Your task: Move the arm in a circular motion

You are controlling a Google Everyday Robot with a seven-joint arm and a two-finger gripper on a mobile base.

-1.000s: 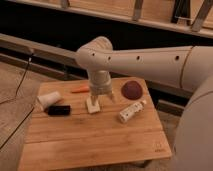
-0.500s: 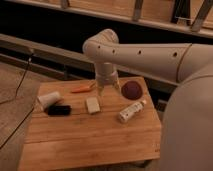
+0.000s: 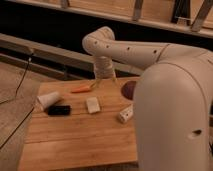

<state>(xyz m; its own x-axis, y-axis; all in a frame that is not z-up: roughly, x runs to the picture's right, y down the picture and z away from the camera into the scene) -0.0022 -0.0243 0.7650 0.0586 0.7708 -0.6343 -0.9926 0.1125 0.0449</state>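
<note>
The arm [image 3: 150, 52] is a glossy cream-white jointed tube with small dark holes. Its thick near segment [image 3: 175, 115] fills the right side of the camera view. It bends at an elbow [image 3: 97, 42] and points down. The small pronged gripper [image 3: 98, 82] hangs over the back edge of the wooden table [image 3: 75, 140], just right of an orange carrot-like piece [image 3: 81, 89]. The gripper holds nothing that I can see.
On the table lie a tipped white cup [image 3: 48, 100], a black flat object [image 3: 59, 109], a white block [image 3: 92, 105], a white bottle [image 3: 126, 114] and a dark red round object [image 3: 129, 89], partly hidden by the arm. A dark rail and wall run behind.
The gripper has moved from over the white block toward the table's back edge. The arm's near segment has swung closer and now hides the table's right side.
</note>
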